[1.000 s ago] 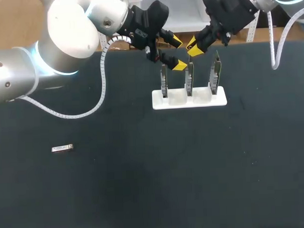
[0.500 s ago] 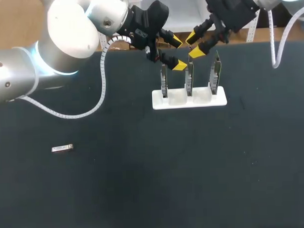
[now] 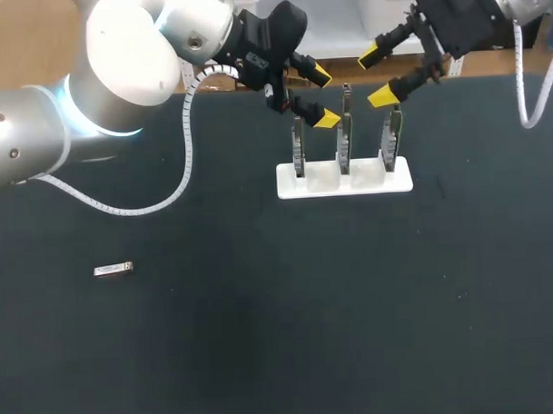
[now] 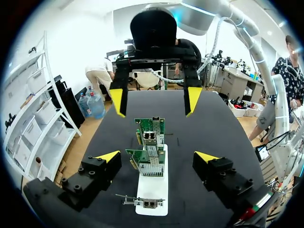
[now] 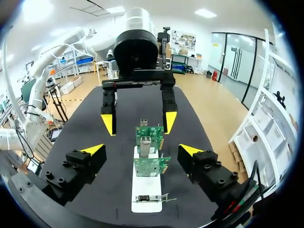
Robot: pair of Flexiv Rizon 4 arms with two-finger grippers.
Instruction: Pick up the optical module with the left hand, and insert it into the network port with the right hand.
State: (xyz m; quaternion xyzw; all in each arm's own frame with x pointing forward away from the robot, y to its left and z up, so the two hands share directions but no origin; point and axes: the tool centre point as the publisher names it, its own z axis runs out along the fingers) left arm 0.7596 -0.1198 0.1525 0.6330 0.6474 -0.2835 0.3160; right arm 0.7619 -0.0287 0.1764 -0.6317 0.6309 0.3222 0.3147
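Observation:
One silver optical module (image 3: 113, 269) lies flat on the black table at the left, far from both grippers. A white rack (image 3: 344, 181) holds three upright network cards. A slim metal piece (image 3: 346, 92) juts out of the top of the middle card (image 3: 345, 143). My left gripper (image 3: 323, 98) hangs open just left of that card's top, with nothing in it. My right gripper (image 3: 377, 76) is open and empty, up and to the right of the same card. In the left wrist view my left gripper (image 4: 157, 156) faces along the row of cards (image 4: 148, 161); my right gripper (image 5: 141, 149) faces the cards (image 5: 149, 166) from the opposite end.
The black table (image 3: 289, 316) stretches wide in front of the rack. The rack (image 4: 153, 187) stands near the table's far edge, and both arms crowd the space above it.
My right gripper, shut at the top of the middle card a second ago, has opened wide and drawn back up and to the right. The left arm and the module on the table have not moved.

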